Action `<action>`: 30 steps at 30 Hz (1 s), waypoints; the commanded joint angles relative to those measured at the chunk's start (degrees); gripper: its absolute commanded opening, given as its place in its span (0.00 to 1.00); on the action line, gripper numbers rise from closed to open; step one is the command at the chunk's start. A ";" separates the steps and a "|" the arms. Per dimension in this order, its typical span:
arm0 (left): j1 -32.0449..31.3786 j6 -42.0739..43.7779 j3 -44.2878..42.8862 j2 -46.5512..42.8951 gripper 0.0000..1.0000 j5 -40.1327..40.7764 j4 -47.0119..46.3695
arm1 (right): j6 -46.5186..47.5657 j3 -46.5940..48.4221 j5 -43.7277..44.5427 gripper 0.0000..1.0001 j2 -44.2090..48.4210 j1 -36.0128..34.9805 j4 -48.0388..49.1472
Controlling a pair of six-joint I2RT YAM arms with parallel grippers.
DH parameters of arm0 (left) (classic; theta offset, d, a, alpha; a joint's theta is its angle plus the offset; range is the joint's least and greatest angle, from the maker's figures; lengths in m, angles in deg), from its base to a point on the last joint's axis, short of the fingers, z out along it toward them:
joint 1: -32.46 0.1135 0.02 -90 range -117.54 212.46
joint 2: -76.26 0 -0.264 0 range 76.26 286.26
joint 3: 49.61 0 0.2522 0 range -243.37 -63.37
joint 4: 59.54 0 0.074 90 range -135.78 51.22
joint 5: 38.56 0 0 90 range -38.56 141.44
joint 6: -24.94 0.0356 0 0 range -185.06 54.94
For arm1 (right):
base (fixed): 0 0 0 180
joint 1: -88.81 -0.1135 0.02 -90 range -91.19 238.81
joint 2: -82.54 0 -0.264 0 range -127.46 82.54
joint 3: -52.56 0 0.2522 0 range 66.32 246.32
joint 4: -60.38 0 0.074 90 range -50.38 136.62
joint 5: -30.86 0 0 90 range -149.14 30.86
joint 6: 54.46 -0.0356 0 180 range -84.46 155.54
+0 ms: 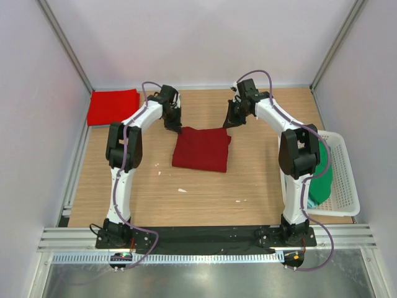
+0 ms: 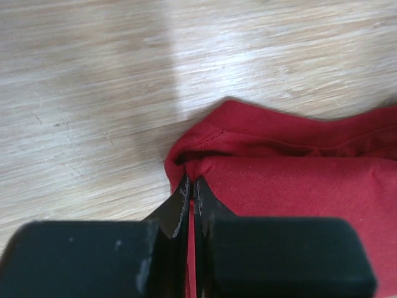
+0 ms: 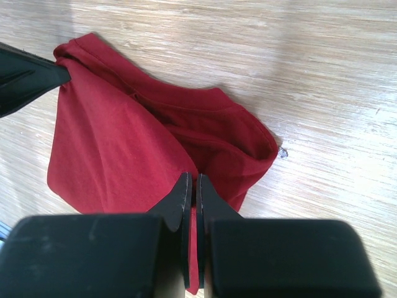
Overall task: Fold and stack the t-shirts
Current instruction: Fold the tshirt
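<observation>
A dark maroon t-shirt (image 1: 201, 149) lies folded into a rough square on the wooden table, mid-centre. My left gripper (image 1: 173, 128) is shut on its far left corner, and the wrist view shows cloth pinched between the closed jaws (image 2: 191, 181). My right gripper (image 1: 228, 123) is shut on the far right corner, also with cloth between the jaws (image 3: 193, 179). The maroon shirt (image 3: 118, 155) lies mostly on the table between the two grips. The left gripper's finger (image 3: 28, 76) shows at the shirt's other corner. A brighter red t-shirt (image 1: 113, 107) lies folded at the back left.
A white basket (image 1: 345, 186) stands at the right table edge with a green t-shirt (image 1: 322, 179) in it, partly behind the right arm. Small white specks (image 1: 182, 190) lie on the wood in front of the maroon shirt. White walls enclose the table.
</observation>
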 commanded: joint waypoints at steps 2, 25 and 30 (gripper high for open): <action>-0.04 0.44 3.56 -6.00 0.00 2.76 -1.96 | 1.03 2.08 0.29 0.01 2.21 -0.08 -0.70; 0.13 -1.23 -0.98 -6.46 0.00 5.66 -4.32 | 1.99 5.15 3.45 0.01 -4.72 2.81 5.80; 0.22 -1.50 -8.62 2.32 0.00 4.01 -4.24 | 2.17 9.37 3.01 0.01 -11.49 4.14 6.50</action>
